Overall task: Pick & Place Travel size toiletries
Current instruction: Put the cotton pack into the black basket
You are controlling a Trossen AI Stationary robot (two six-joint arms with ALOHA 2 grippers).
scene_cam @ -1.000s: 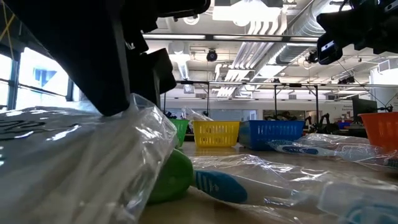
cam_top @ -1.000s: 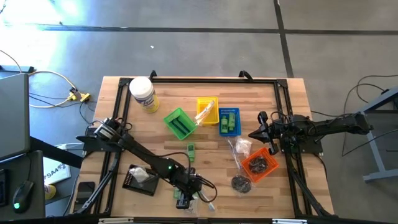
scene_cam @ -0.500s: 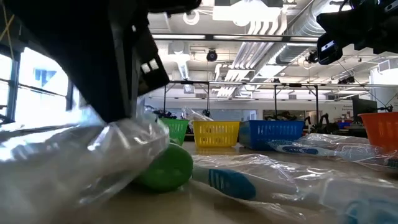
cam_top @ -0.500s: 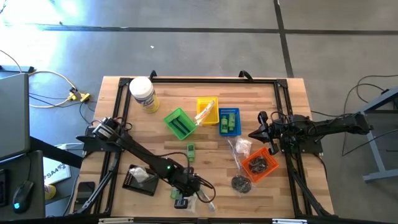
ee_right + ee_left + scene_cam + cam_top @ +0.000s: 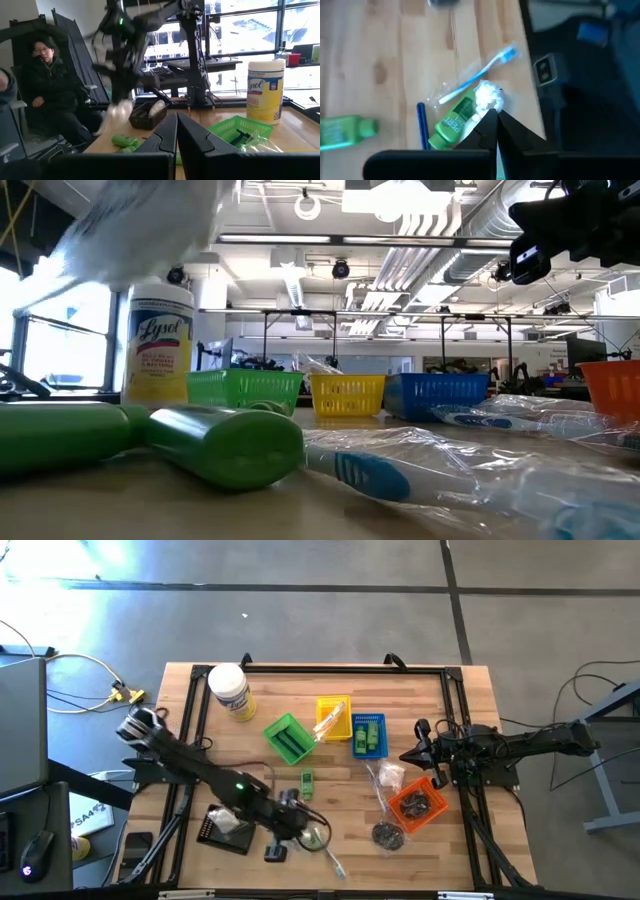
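My left gripper (image 5: 496,114) hangs above the table's near edge (image 5: 300,828), shut on a clear plastic packet (image 5: 114,118). Below it on the wood lie two green bottles (image 5: 452,125) (image 5: 345,132), a thin blue stick (image 5: 422,125) and a wrapped blue-headed toothbrush (image 5: 480,75). The low view shows the bottles (image 5: 220,445) and toothbrush (image 5: 360,475) lying on their sides. My right gripper (image 5: 410,755) waits shut above the table's right side, beside the orange basket (image 5: 417,802). My left gripper pinches the packet's crumpled upper end (image 5: 487,99) between its two fingertips, coming from above and pointing down. The packet hangs below the fingers (image 5: 120,100), clear of the table and slack.
Green (image 5: 288,738), yellow (image 5: 333,718) and blue (image 5: 369,735) baskets stand mid-table. A white wipes jar (image 5: 230,690) lies at the far left and a black tray (image 5: 225,828) sits near left. A dark round piece (image 5: 387,834) lies by the orange basket. A person (image 5: 47,80) sits beyond the table.
My left gripper has shut on the clear packet and risen, drifting slightly toward the table's left and far side. The packet, which lay over the green bottles, is now lifted clear of them; the bottles and toothbrush stay on the table.
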